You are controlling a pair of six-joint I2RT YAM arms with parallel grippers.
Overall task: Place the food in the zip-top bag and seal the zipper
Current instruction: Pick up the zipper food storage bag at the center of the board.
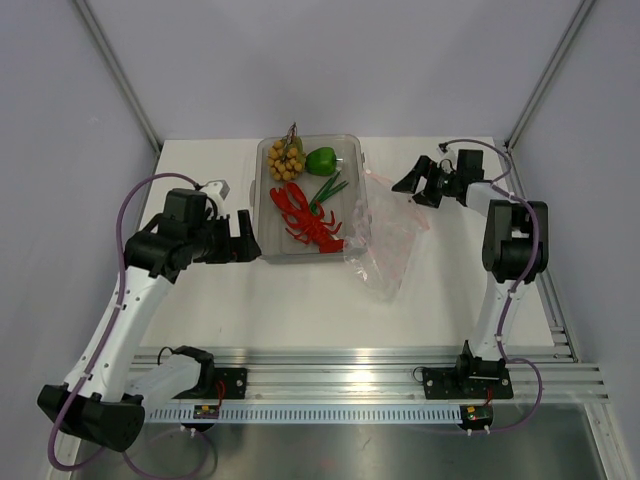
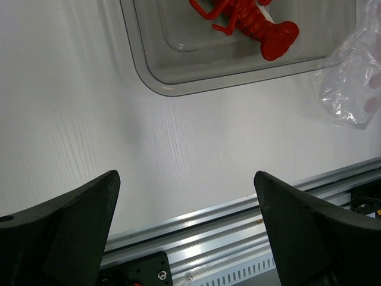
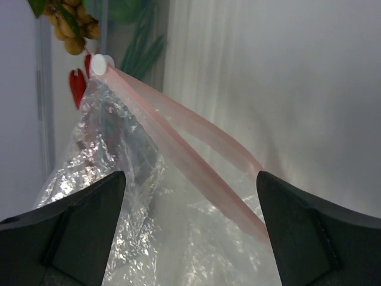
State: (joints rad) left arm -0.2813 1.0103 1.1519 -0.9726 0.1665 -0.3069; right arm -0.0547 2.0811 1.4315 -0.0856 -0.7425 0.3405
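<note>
Nothing bagged yet; left gripper and right gripper gape empty. Next, the right should pinch the pink-red strip of the crinkly transparent bag just ahead.

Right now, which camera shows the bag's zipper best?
Right wrist: the zipper fills the frame, its pink strips parted. Top view shows only a faint pink line; left wrist shows just a bag corner.
</note>
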